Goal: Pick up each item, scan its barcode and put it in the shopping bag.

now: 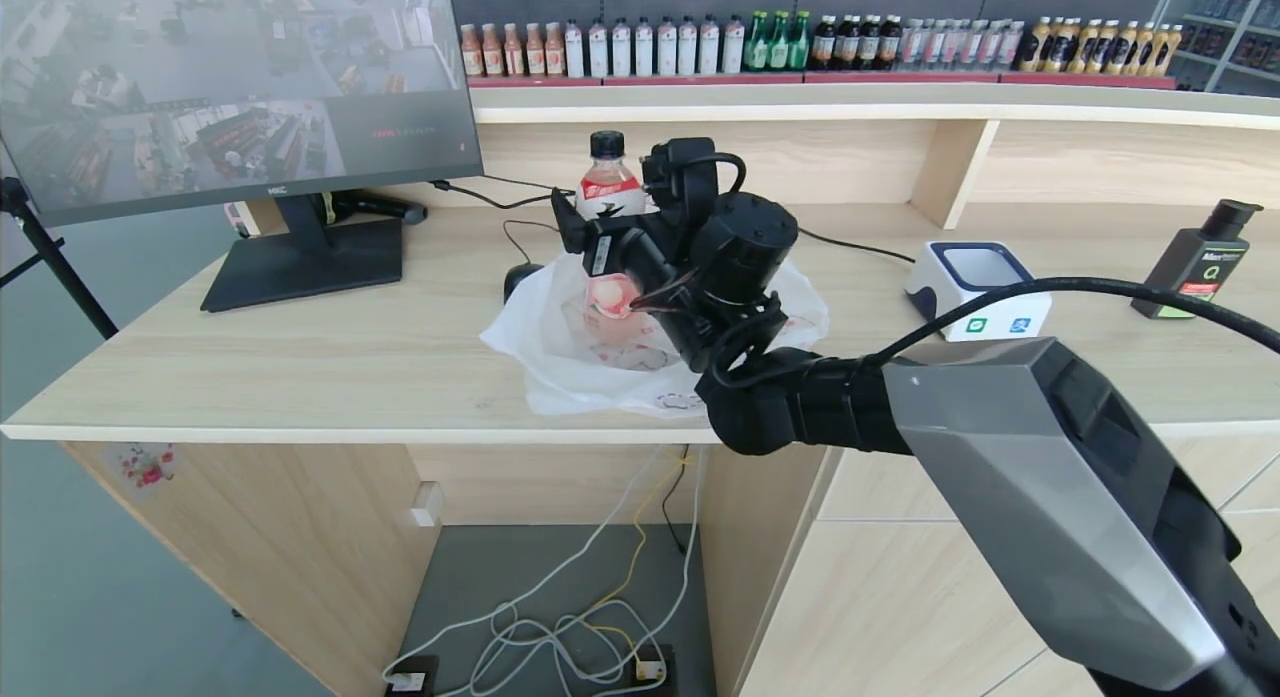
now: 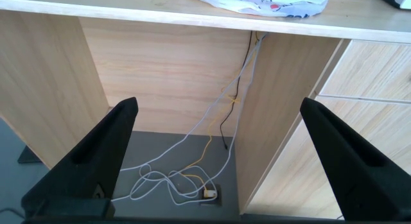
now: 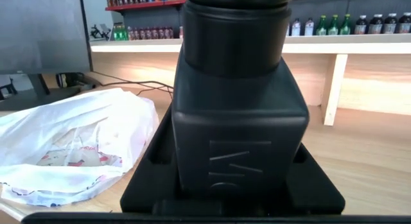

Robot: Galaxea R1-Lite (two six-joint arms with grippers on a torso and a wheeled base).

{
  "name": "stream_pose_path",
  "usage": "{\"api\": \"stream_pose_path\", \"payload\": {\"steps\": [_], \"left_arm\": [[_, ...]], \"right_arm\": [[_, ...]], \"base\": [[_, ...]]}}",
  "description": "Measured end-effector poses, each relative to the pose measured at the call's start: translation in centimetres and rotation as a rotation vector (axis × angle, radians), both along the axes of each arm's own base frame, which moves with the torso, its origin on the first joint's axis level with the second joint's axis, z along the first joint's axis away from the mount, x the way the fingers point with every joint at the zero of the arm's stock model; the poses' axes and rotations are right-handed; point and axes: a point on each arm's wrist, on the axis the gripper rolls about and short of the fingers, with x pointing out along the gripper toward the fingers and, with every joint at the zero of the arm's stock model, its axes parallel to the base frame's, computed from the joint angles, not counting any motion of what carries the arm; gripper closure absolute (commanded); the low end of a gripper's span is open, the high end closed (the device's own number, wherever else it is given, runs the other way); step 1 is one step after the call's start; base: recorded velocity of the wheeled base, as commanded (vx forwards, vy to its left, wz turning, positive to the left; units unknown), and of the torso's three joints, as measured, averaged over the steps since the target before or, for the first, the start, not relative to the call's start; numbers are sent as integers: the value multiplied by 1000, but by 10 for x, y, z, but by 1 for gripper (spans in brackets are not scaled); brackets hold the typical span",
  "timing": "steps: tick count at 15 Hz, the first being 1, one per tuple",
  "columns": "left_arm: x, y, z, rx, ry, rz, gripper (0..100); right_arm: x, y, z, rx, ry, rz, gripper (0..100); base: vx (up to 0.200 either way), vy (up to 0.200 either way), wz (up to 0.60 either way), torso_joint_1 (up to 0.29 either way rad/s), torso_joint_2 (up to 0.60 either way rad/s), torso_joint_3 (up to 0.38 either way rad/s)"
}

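Head view: grips a black bottle (image 3: 237, 121) with right claw (image 1: 592, 235), clamped tight, close by the white bag (image 1: 560, 362) on the counter (image 1: 330, 362). Hangs left claw (image 2: 218, 160) low below counter edge, fingers (image 2: 96, 163) apart.

The white shopping bag (image 1: 560, 377) bears red print, and the black-capped bottle (image 1: 607, 187) wears a red-and-white label.

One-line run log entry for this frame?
phase: bagging | right gripper: shut on black bottle, above shopping bag | left gripper: open, low in front of counter | remaining: green-label bottle right of scanner
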Motion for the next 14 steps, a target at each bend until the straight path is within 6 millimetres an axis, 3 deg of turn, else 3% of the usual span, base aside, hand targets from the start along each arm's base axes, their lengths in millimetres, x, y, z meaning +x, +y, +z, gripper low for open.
{"api": "stream_pose_path", "payload": {"steps": [8, 11, 14], "left_arm": [[0, 0, 0, 0, 0, 0, 0], [0, 0, 0, 0, 0, 0, 0], [0, 0, 0, -1, 0, -1, 0]], "right_arm": [[4, -4, -2, 15, 13, -12, 100], [5, -5, -2, 16, 14, -17, 100], [5, -5, -2, 15, 15, -15, 100]], "base": [[0, 0, 0, 0, 0, 0], [200, -67, 0, 9, 6, 1], [0, 0, 0, 0, 0, 0]]}}
